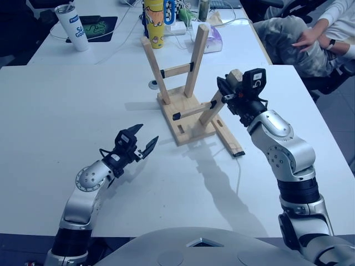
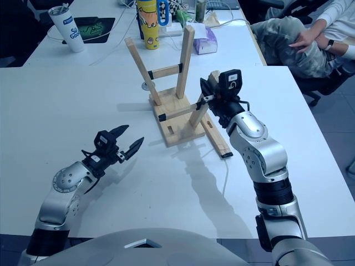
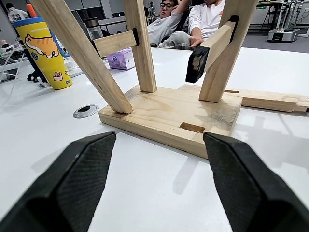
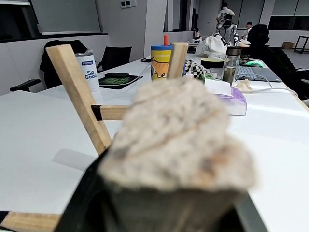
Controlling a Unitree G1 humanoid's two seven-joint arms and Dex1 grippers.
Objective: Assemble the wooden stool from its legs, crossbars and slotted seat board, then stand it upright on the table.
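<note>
The slotted seat board (image 1: pixel 186 119) lies flat mid-table with the stool upside down. Two legs (image 1: pixel 156 69) (image 1: pixel 197 60) stand up from it, joined by a crossbar (image 1: pixel 177 70). A third leg (image 1: pixel 213 108) leans at the board's right corner and carries a black-tipped crossbar (image 1: pixel 194 111). My right gripper (image 1: pixel 230 83) is shut on this leg's top end (image 4: pixel 178 130). A loose fourth leg (image 1: pixel 228 137) lies flat just right of the board. My left gripper (image 1: pixel 148 133) rests open near the table, left and in front of the board (image 3: pixel 164 113), facing an empty slot (image 3: pixel 192 127).
Beyond the table's far edge stand a yellow cup (image 1: pixel 155 22), a white tumbler (image 1: pixel 73 26) and a tissue box (image 1: pixel 213 40). A round grommet (image 1: pixel 153 85) sits behind the board. A person sits at the far right. Bare tabletop (image 1: pixel 66 122) spreads left and front.
</note>
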